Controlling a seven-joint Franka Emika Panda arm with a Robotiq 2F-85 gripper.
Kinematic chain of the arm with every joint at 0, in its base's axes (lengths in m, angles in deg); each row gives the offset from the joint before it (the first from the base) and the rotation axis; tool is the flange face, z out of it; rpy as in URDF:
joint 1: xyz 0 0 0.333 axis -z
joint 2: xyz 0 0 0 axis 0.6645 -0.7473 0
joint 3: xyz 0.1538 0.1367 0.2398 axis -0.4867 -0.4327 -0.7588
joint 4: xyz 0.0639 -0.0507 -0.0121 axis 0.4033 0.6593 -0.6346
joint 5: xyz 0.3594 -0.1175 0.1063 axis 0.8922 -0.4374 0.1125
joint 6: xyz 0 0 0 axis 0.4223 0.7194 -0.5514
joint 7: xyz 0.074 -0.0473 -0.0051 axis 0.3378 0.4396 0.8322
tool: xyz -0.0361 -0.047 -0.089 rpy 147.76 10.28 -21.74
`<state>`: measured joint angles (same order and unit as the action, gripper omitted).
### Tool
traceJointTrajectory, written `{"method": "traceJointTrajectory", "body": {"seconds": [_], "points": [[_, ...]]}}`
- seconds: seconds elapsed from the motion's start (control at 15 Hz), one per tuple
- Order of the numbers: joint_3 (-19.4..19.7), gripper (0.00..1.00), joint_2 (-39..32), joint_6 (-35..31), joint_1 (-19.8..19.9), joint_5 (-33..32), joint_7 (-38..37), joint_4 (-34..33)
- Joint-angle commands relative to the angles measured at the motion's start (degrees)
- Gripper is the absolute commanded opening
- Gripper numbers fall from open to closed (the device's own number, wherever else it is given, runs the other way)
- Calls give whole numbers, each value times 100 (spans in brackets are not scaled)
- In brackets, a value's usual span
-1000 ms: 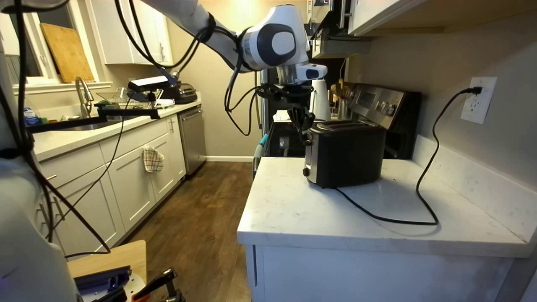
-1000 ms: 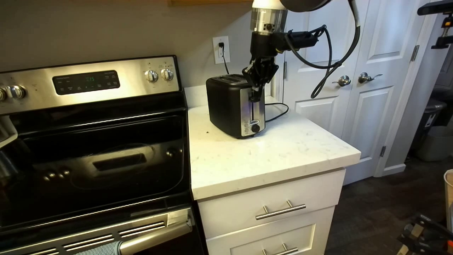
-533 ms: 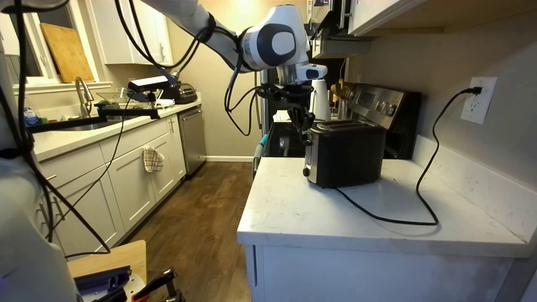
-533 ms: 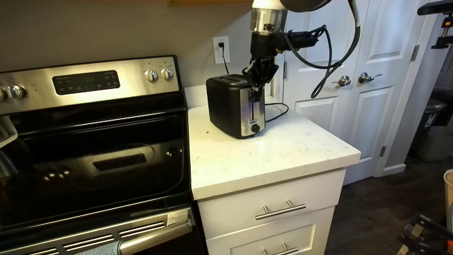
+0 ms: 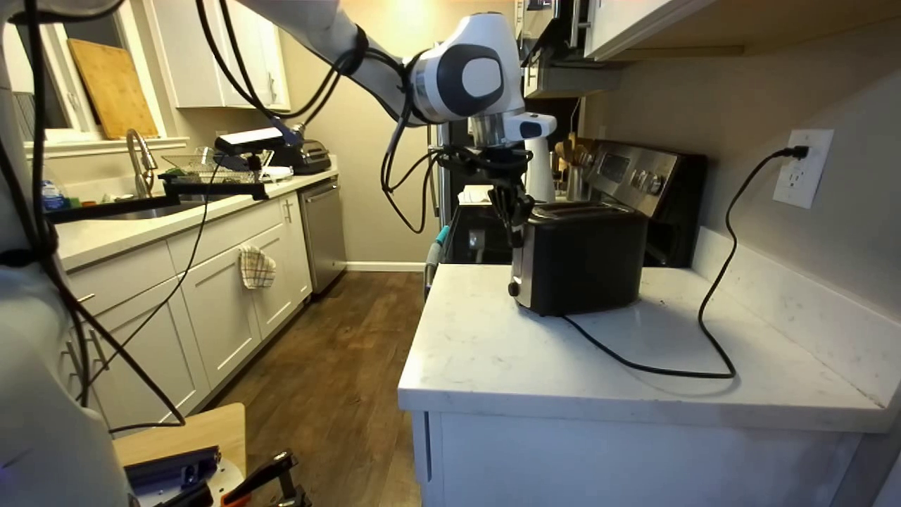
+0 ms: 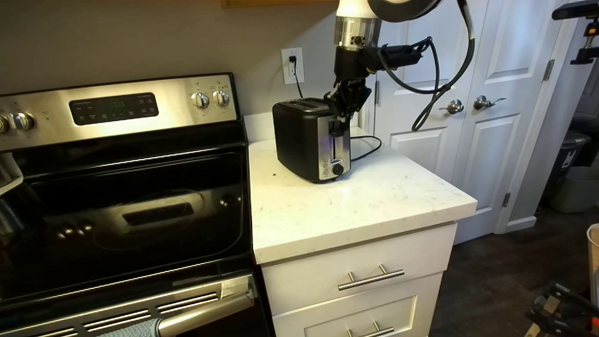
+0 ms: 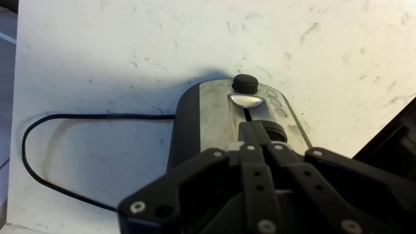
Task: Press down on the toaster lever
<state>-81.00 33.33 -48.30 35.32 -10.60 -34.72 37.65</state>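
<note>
The black toaster [image 5: 588, 260] stands upright on the white counter; it also shows in an exterior view [image 6: 302, 140] and in the wrist view [image 7: 185, 130]. Its black lever [image 7: 275, 130] sits high on the slot of the silver end panel [image 7: 216, 120]; the lever also shows in an exterior view [image 6: 335, 129]. My gripper [image 7: 253, 125] is shut with its fingertips together and empty. The fingertips overlap the lever's left part in the wrist view. I cannot tell whether they touch it. The gripper also shows at the toaster's lever end in both exterior views [image 5: 518, 238] [image 6: 344, 125].
The black power cord [image 5: 654, 367] runs over the counter [image 5: 479, 345] to the wall outlet [image 5: 804, 169]. A black knob [image 7: 245, 84] sits at the slot's lower end. The stove [image 6: 140, 201] stands beside the counter. An upper cabinet [image 5: 669, 24] hangs above.
My gripper has moved slightly down and to the right in both exterior views, and now covers the lever in an exterior view where it showed before. The toaster has not moved.
</note>
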Motion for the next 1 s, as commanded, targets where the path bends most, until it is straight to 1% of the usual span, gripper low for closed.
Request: {"method": "traceJointTrajectory", "body": {"seconds": [0.0, 0.4, 0.93], "points": [[37, 0, -21, -86, 34, 101, 121, 84], [42, 0, -38, -177, 30, 102, 107, 94], [71, 0, -473, -243, 42, 263, 163, 44]]}}
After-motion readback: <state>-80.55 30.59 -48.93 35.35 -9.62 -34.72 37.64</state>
